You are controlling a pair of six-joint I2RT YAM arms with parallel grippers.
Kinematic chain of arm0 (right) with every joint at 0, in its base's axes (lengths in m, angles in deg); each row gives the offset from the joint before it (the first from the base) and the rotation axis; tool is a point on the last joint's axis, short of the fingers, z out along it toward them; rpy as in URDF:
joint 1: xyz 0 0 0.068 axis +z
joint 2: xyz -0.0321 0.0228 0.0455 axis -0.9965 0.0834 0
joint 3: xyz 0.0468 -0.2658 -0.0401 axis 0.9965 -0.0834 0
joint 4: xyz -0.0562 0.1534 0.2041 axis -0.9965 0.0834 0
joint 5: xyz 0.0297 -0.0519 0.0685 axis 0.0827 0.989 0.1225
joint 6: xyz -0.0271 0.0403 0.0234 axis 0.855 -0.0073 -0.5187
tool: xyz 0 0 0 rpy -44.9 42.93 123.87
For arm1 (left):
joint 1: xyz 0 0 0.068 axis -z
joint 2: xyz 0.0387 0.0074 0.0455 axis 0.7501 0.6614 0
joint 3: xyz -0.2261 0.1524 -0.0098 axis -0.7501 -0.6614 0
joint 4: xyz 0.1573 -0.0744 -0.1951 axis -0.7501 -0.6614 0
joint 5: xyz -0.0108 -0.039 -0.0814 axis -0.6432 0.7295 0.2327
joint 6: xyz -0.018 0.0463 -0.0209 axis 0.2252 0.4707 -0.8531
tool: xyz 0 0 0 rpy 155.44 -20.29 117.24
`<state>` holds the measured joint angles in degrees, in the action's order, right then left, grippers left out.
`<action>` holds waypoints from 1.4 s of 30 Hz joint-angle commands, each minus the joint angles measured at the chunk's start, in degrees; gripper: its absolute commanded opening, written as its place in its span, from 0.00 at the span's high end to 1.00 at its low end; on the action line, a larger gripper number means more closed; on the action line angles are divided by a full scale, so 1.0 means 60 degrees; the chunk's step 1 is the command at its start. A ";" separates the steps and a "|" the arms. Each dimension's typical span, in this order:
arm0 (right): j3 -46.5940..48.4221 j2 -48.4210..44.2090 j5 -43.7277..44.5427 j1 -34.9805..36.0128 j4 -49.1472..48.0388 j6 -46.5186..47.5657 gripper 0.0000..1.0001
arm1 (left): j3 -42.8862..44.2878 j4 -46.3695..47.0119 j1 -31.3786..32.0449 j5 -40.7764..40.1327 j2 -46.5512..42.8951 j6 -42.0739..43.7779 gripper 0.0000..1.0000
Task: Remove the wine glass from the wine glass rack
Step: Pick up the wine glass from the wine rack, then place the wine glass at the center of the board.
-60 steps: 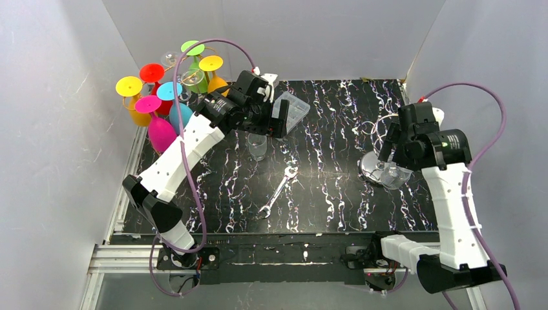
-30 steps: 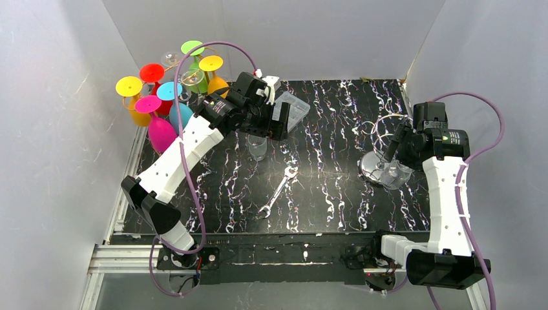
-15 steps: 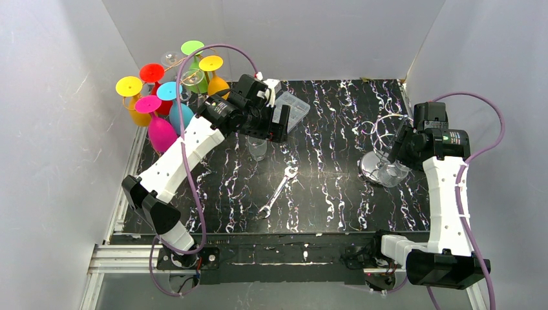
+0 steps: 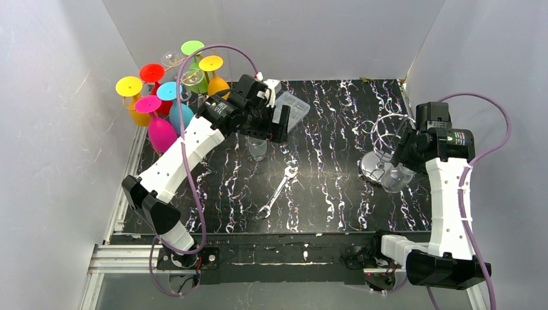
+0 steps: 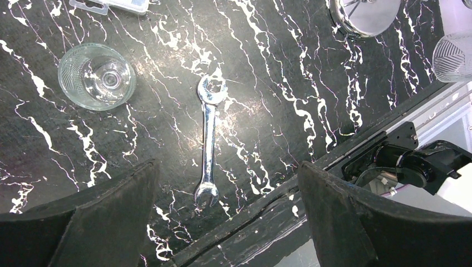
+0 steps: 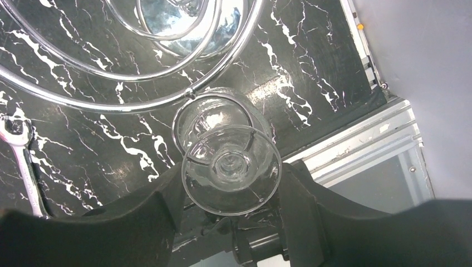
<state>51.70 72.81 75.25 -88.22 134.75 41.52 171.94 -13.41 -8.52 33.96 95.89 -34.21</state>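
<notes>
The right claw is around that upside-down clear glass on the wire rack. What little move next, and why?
Probably draw the clear wine glass sideways out of the loop of the chrome wire rack: the right claw grips its foot, while the stem hangs in that loop.

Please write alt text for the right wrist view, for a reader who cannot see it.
A clear wine glass hangs upside down, its round foot facing the camera, between the right gripper's two black jaws, which touch both sides of the foot. Behind it are the chrome rings of the rack and the black marbled table.
</notes>
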 commanded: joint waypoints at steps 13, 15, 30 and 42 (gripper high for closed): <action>0.0672 -0.0553 -0.1216 -0.0055 0.0502 -0.0086 0.45 | -0.0414 0.0268 -0.0019 0.0461 -0.0832 -0.0275 0.07; 0.0716 -0.0571 -0.1441 -0.0052 0.0548 -0.0071 0.45 | -0.0561 0.0355 -0.0014 0.0545 -0.0905 -0.0374 0.07; 0.0822 -0.0641 -0.3369 -0.0044 0.0386 -0.0280 0.46 | -0.2785 0.1905 -0.0350 0.1646 -0.1958 -0.1987 0.07; 0.0772 -0.0398 -0.4550 -0.0027 -0.0310 -0.0924 0.46 | -0.5603 0.5649 -0.0719 0.4174 -0.2417 -0.4561 0.10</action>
<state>53.51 70.30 52.63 -88.20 137.35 38.55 141.84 10.24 -12.78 51.94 83.74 -55.04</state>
